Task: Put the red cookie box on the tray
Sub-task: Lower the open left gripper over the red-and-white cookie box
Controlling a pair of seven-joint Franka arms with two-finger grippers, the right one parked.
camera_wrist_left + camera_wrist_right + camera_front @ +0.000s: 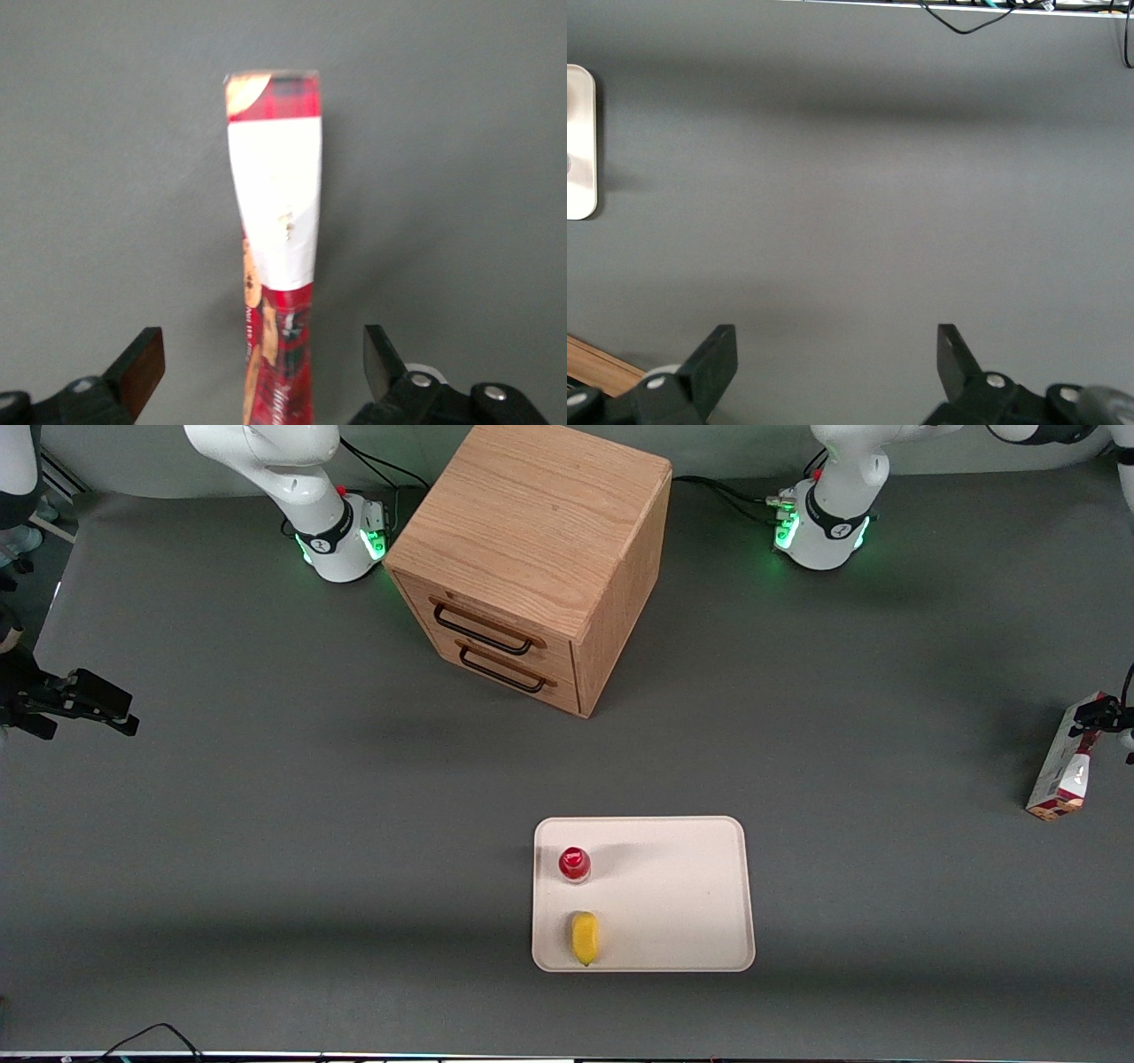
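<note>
1. Gripper (264, 359) straddles the box (275, 230) at the working arm's table end, fingers (142, 367) spread wide, touching nothing: lined up to clamp its narrow sides.
2. Tray (682, 895) waits at the cabinet's (532, 558) five o'clock, holding a bottle (574, 864) and yellow fruit (585, 937).

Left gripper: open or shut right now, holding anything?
Gripper: open, astride the red cookie box at the working arm's end of the table, not clamped.

I see the grey matte table (266, 824) carrying a wooden two-drawer cabinet (532, 558), a flat cream-white rectangular tray (682, 895), and a slim dark red and white cookie box (1059, 766) at the working arm's end, where the left gripper (1101, 716) is at its top.
</note>
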